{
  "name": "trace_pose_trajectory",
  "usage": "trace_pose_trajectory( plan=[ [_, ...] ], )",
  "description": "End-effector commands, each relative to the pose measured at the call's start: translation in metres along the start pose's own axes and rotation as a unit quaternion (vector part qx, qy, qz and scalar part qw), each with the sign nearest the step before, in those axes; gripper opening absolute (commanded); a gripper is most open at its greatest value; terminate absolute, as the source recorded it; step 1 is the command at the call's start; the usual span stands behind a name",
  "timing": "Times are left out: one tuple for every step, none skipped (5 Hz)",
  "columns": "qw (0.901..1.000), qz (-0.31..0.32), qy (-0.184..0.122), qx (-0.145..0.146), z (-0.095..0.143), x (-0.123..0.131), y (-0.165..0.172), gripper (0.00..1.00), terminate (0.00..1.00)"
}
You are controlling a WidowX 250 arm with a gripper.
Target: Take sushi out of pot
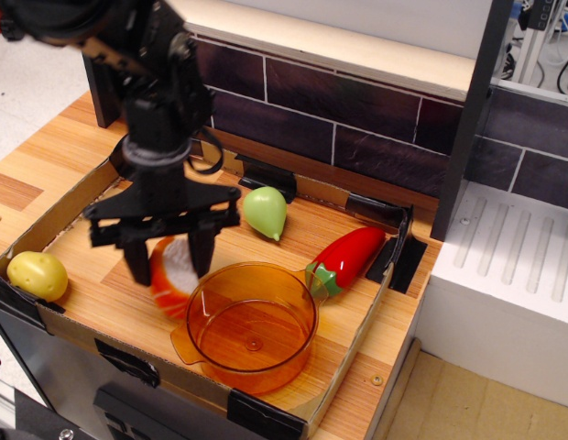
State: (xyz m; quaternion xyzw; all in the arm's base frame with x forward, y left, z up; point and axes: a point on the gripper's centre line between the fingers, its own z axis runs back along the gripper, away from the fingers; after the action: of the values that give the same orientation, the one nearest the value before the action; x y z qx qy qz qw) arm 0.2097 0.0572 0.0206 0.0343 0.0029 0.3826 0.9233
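The sushi (171,275), an orange layer curved around a white rice block, is between my gripper's (169,266) two black fingers, low over the tray floor just left of the pot. The gripper is shut on it. The pot (252,327), round transparent orange plastic, stands empty at the tray's front, its left rim right next to the sushi. I cannot tell whether the sushi touches the wood.
The cardboard-edged wooden tray (92,188) also holds a yellow potato (37,275) at the front left corner, a pale green pear-like toy (266,212) at the back, and a red pepper (348,258) right of the pot. A dark tiled wall runs behind; a white sink unit (513,266) stands to the right.
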Motion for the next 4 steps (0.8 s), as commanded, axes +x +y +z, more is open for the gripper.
trace_pose_trajectory(
  plan=[
    [0.9997, -0.017, -0.015, 0.006, 0.007, -0.007, 0.01, 0.0, 0.0],
    [0.9998, 0.008, -0.012, 0.015, 0.003, 0.002, 0.01, 1.0, 0.0],
    [0.9999, 0.006, -0.005, 0.015, 0.005, 0.007, 0.009, 1.0, 0.0],
    [0.9996, 0.022, -0.015, -0.003, 0.021, 0.01, 0.013, 1.0, 0.0]
  ],
)
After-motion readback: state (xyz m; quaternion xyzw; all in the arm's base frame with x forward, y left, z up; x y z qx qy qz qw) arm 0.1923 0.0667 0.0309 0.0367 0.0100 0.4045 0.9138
